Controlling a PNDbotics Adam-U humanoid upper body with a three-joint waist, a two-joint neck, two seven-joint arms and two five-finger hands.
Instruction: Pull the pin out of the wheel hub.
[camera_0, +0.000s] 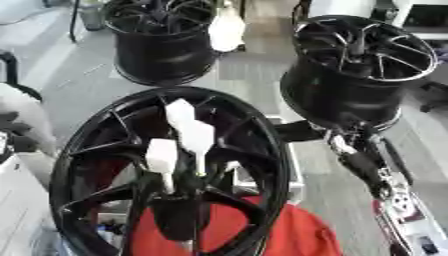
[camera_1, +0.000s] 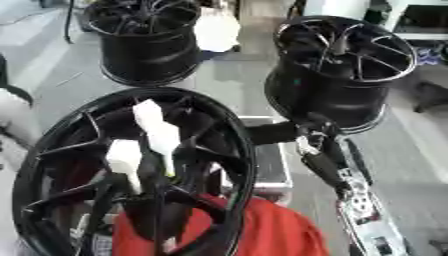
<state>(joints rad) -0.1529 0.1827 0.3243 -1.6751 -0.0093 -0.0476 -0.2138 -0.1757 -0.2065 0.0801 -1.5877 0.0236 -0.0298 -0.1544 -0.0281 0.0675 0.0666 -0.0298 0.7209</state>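
No readable writing or labels anywhere. The wheel hub (camera_0: 171, 170) is nearest you, standing over red cloth (camera_0: 289, 232); white pins (camera_0: 191, 131) sit among its spokes near the centre. Your right hand (camera_1: 302, 132) is at the hub's right rim, dark, can't tell its fingers. Two more wheels (camera_0: 363, 70) sit on the floor beyond.

You have no readable text, label, brand, number or sign anywhere in either view from the head.
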